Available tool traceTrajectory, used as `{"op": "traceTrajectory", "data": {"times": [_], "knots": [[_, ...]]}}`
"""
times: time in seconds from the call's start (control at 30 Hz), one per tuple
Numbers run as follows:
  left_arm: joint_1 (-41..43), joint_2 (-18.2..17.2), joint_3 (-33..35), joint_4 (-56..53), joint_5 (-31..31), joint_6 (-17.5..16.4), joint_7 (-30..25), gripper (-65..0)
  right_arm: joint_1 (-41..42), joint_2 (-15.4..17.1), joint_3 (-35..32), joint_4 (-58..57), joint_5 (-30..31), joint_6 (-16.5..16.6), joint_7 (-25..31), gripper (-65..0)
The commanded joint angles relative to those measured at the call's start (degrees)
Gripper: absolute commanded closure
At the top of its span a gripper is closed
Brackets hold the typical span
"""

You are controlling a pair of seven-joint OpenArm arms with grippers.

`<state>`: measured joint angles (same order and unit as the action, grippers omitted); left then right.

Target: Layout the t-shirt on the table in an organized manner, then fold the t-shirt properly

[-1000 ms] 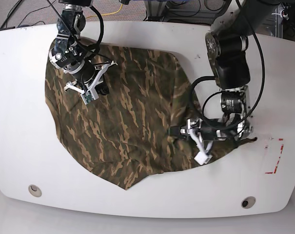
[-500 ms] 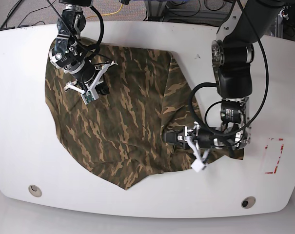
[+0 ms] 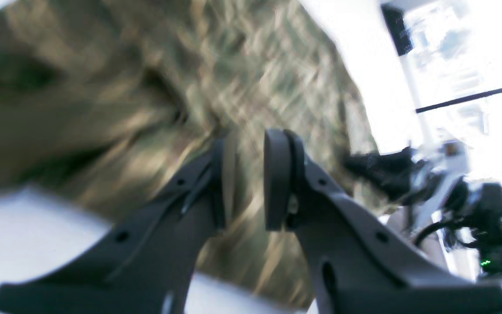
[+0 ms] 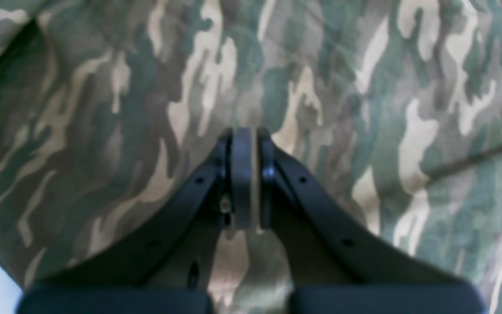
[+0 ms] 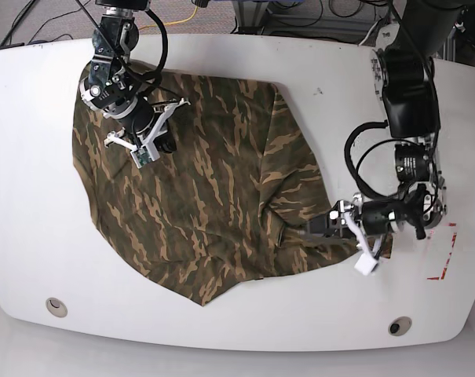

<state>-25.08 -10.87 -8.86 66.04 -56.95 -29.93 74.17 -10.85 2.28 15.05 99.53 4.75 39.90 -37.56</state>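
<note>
The camouflage t-shirt (image 5: 206, 196) lies spread and creased over the middle of the white table (image 5: 33, 196), with a long fold running down its right part. My left gripper (image 5: 312, 229) is raised above the shirt's right lower side. In the blurred left wrist view its jaws (image 3: 246, 183) stand narrowly apart with the t-shirt (image 3: 146, 87) cloth beyond them. My right gripper (image 5: 165, 146) is over the shirt's upper left part. The right wrist view shows it (image 4: 249, 174) shut, pads together, well above the t-shirt (image 4: 364, 109).
A red rectangular outline mark (image 5: 445, 251) sits on the table right of the left arm. Two round holes (image 5: 56, 306) (image 5: 400, 325) lie near the front edge. Cables and equipment stand beyond the far edge. The other arm (image 3: 451, 192) shows at the right of the left wrist view.
My left arm swung right and its gripper moved right, without drawing the shirt's right portion with it. The right gripper stayed put.
</note>
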Motion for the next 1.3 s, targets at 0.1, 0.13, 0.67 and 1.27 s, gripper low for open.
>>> {"op": "traceTrajectory", "data": {"times": [0.1,0.13,0.67,1.27], "knots": [[2.5,-1.4,-0.2,1.1,-1.6,-0.1,-0.2,-16.0,0.6,0.2,0.1,0.8,1.1,0.1,1.3,-2.7],[3.4,-1.4,-0.2,1.1,-1.6,-0.1,-0.3,-20.0,0.6,0.2,0.1,0.8,1.1,0.1,1.3,-2.7],[10.8,0.4,-0.3,1.3,-0.9,0.1,-8.5,-47.2,0.6,0.2,0.1,0.8,1.1,0.1,1.3,-2.7],[11.1,3.6,-0.4,-0.9,7.8,1.4,-8.9,-47.1,0.6,0.2,0.1,0.8,1.1,0.1,1.3,-2.7]]}}
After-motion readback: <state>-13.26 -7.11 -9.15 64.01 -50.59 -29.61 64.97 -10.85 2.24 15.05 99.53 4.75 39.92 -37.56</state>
